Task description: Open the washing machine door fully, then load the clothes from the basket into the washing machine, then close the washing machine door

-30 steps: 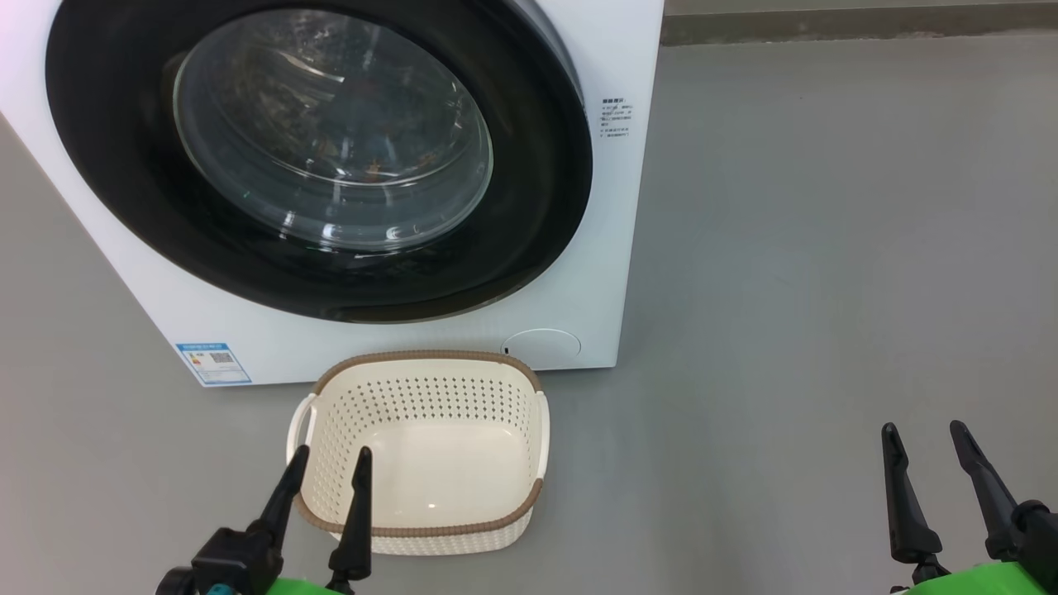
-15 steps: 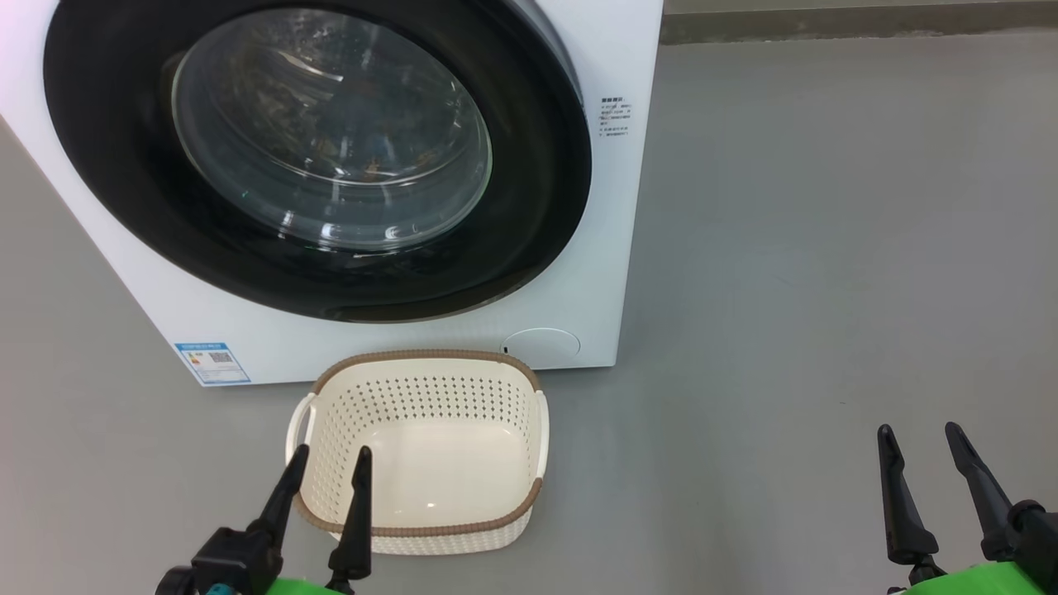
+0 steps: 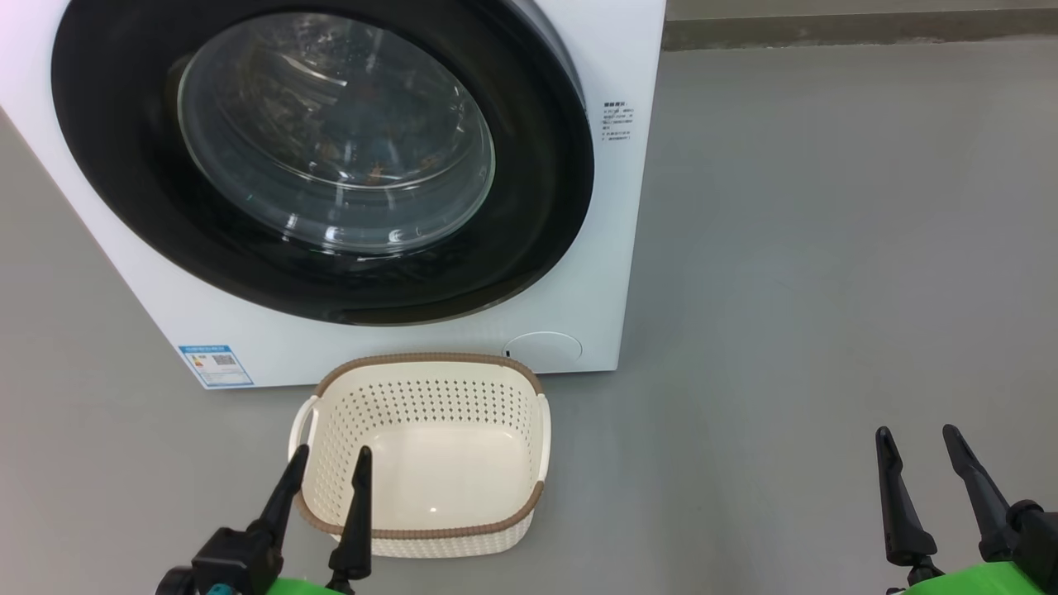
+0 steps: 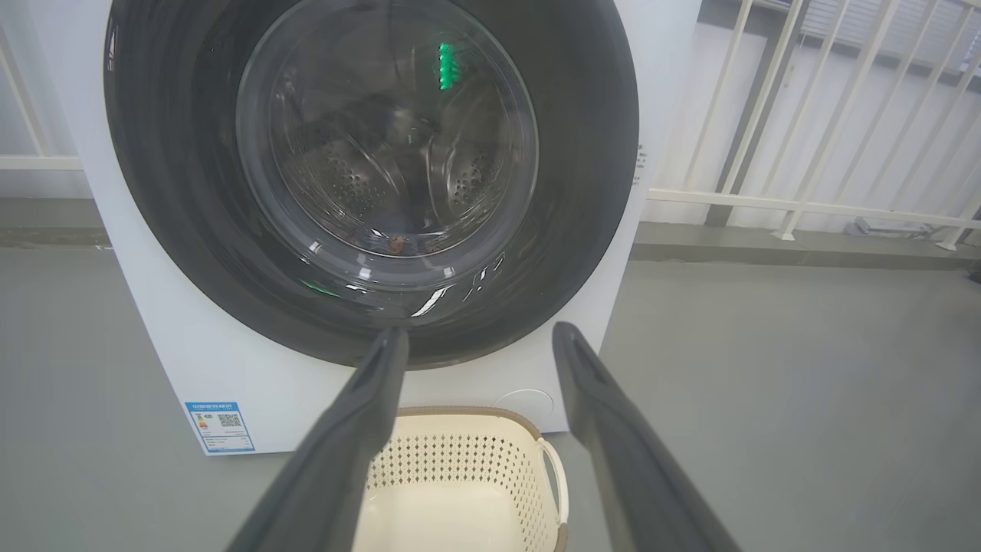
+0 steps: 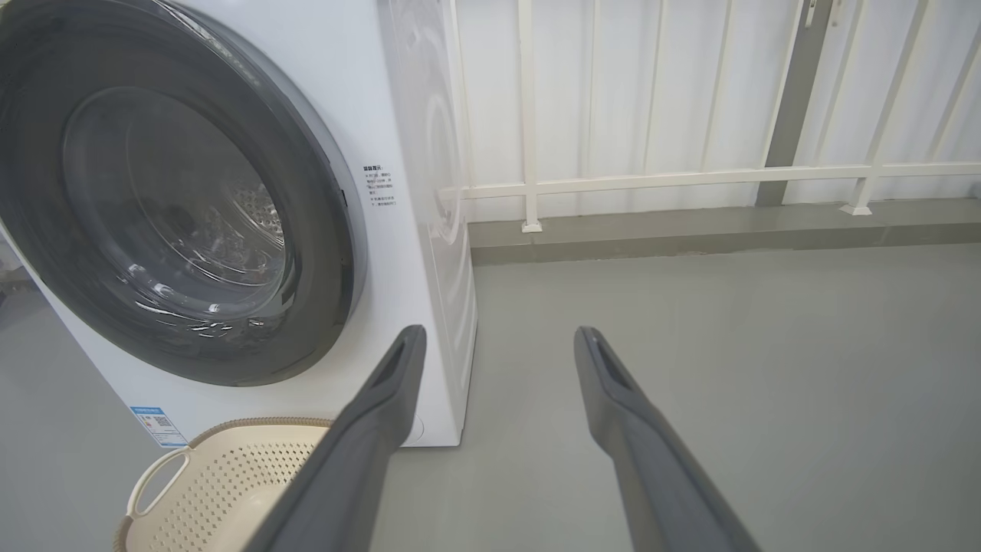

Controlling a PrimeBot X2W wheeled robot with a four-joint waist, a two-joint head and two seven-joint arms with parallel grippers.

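Washroom scene: a smooth grey floor (image 3: 785, 248) runs back to a low grey kerb (image 5: 690, 230) and a white railing (image 5: 651, 180). The washing machine (image 3: 616, 248) stands on the floor with a small blue label (image 3: 216, 365) at the lower left corner of its front. The washing machine door (image 3: 537, 165), black-rimmed around a bulging glass bowl, lies shut against the cabinet. A few orange-brown flecks (image 3: 374, 172) show through the glass low in the drum, too faint to identify. The basket (image 3: 430, 360) sits on the floor just in front of the machine, below the door, its cream bottom bare. The left gripper (image 3: 332, 453) hovers at the basket's near left corner, its fingers pointing toward the machine and spread apart, gripping nothing. The right gripper (image 3: 917, 431) hangs well off to the right over open floor, its fingers likewise parted and holding nothing.
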